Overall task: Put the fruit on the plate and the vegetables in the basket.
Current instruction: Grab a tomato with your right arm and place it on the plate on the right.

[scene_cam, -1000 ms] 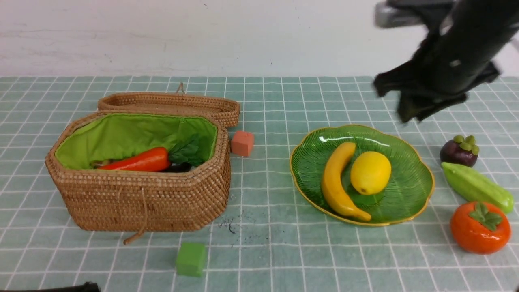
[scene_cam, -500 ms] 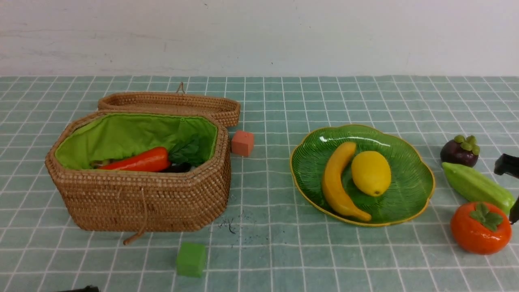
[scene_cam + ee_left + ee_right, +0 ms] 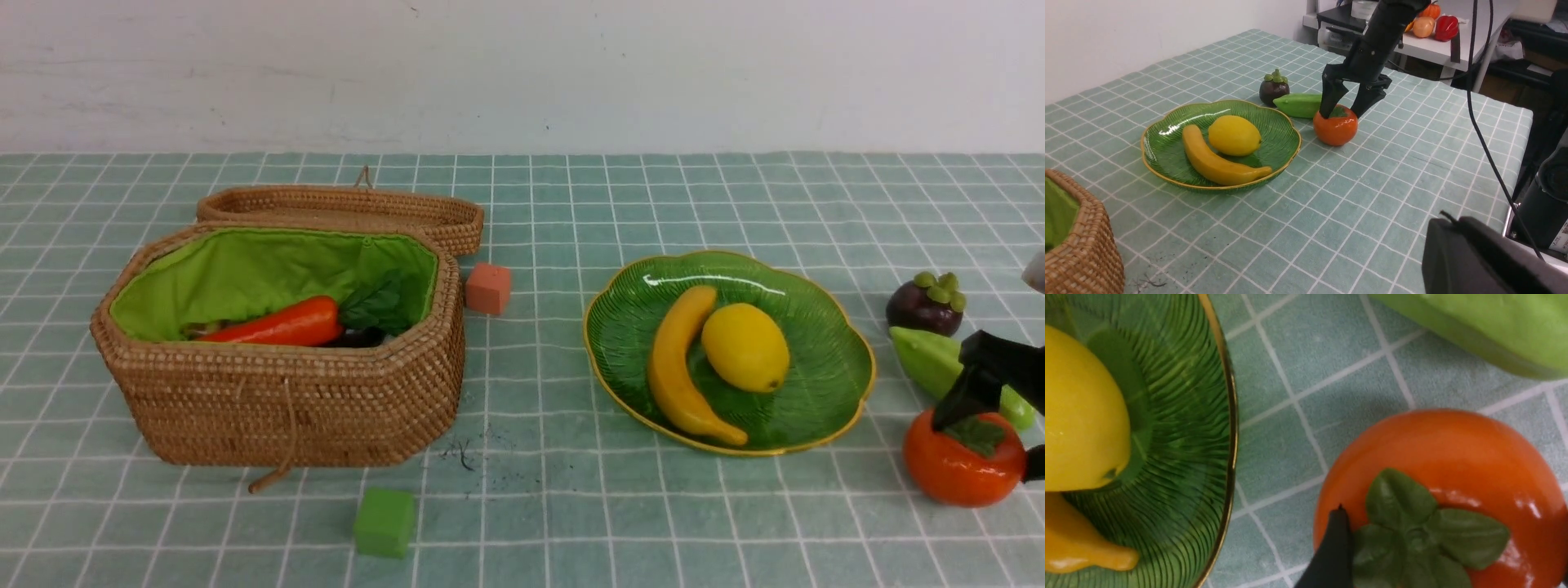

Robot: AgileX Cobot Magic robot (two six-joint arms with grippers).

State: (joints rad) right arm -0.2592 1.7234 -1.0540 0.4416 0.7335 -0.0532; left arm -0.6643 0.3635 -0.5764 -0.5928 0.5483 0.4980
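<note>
Down from high over the far right of the table a moment ago, the right gripper (image 3: 1342,113) now stands over the persimmon (image 3: 951,469). Its jaws are spread wide, one finger on each side of the green leaf cap, tips at the fruit's top and not yet closed on it. Nearest the robot, the left gripper (image 3: 1478,261) is held high above the table with its jaws together. A green cube (image 3: 384,522) lies on the checked cloth (image 3: 571,506) in front of the basket (image 3: 286,408) and is no part of the job. The basket holds the carrot (image 3: 282,325), with something dark beside its leaves that may be the eggplant. What lies at its other end is too hidden to name. Right of the basket, the plate (image 3: 824,359) carries the banana (image 3: 673,367) and the lemon (image 3: 745,347), touching each other. Beyond the persimmon, the cucumber (image 3: 922,355) still lies on the cloth just beside the plate, and behind it the mangosteen (image 3: 922,306) waits too. Farthest back are a pink cube (image 3: 488,287) and the basket's open lid (image 3: 343,208). By my judgement the work is over halfway: two fruits and one vegetable at least remain.
</note>
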